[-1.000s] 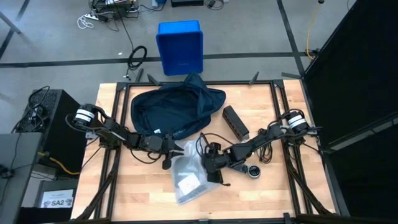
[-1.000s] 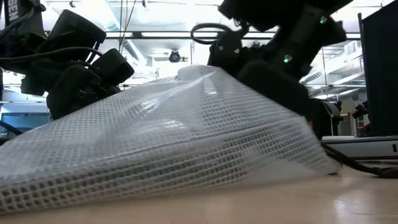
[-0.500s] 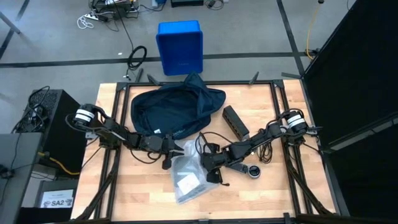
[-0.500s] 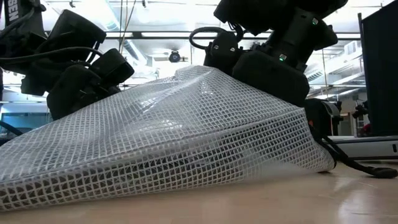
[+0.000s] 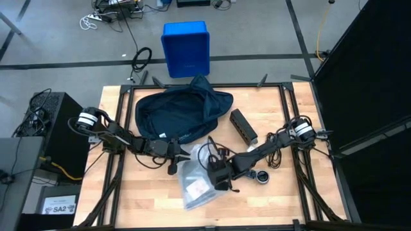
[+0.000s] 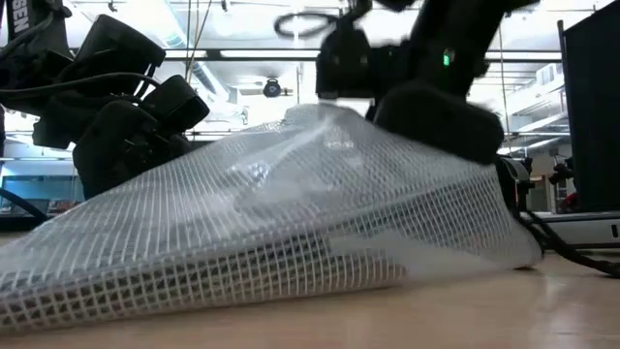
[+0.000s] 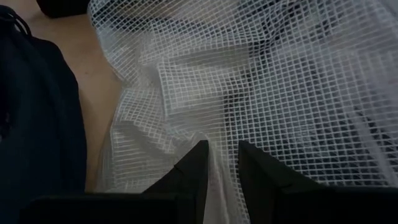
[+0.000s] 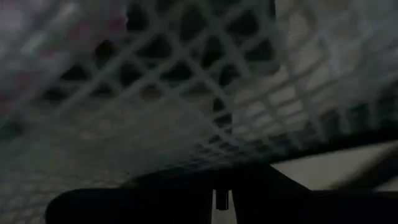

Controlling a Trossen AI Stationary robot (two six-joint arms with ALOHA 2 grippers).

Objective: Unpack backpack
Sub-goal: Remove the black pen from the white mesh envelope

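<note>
The dark navy backpack lies slumped on the table's far half. Just in front of it lies a clear mesh pouch, which fills the low view. My left gripper reaches in from the left, past the backpack's near edge, and is partly closed on the pouch's far end. My right gripper comes slanting down from the right and is shut at the pouch's right side. Its own wrist view is covered by blurred mesh. My left gripper pinches a raised fold of mesh at the pouch's far end between its two fingers. It comes nearly level from the table's left. The rest of the pouch lies on the table. My right gripper is shut on the pouch's right side, steeply from above. A thin light strip shows between its closed fingers. The mesh there stands raised, while the pouch's lower edge rests on the table.
A black oblong box lies right of the backpack, and a small round black object sits near the right arm. Loose black cables curl by the right arm. A blue bin stands on the floor beyond the table's far edge.
My right gripper has stayed at the pouch's right side, tipped more steeply down, shut there and risen a little. The pouch's right side has been drawn up with it, while its left part has stayed on the table.
</note>
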